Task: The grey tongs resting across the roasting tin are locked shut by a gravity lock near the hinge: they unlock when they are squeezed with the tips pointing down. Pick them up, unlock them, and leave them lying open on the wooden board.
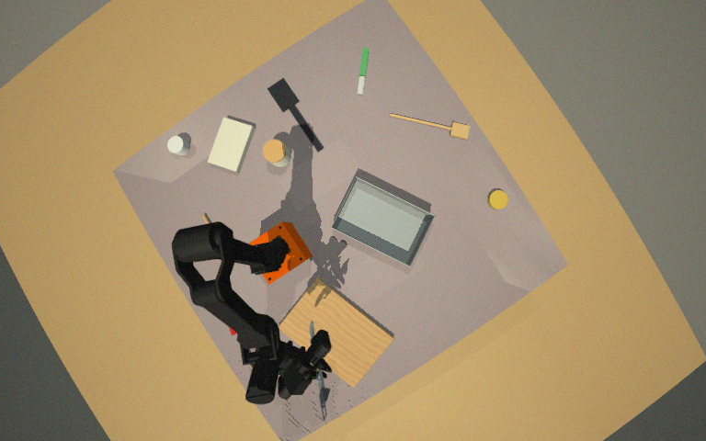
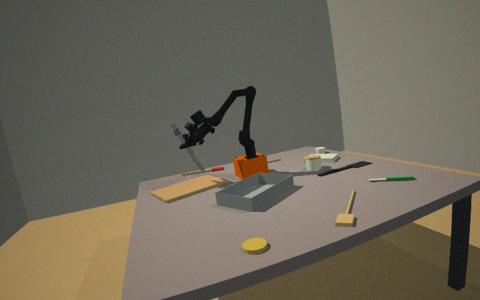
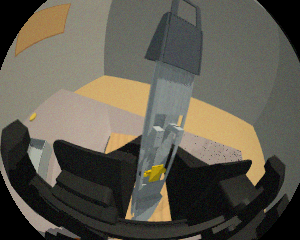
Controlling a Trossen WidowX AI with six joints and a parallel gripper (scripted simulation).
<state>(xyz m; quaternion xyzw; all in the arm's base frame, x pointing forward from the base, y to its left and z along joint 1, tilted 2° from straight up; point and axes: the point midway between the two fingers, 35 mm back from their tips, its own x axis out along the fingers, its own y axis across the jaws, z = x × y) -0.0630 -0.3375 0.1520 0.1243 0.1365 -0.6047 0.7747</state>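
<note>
The grey tongs are held in the air, sloping steeply. Their dark hinge cap and wire loop are at the upper end and their tips point down. The two arms look close together; a yellow piece shows between them. My gripper is shut on the tongs along their middle. The wooden board lies flat below; from above, the lower end of the tongs overlaps it. The roasting tin stands empty beside the board.
The orange base block stands behind the tin in the exterior view. A red-and-tan tool lies behind the board. A jar, black spatula, green-handled tool, wooden tool and yellow disc lie farther off.
</note>
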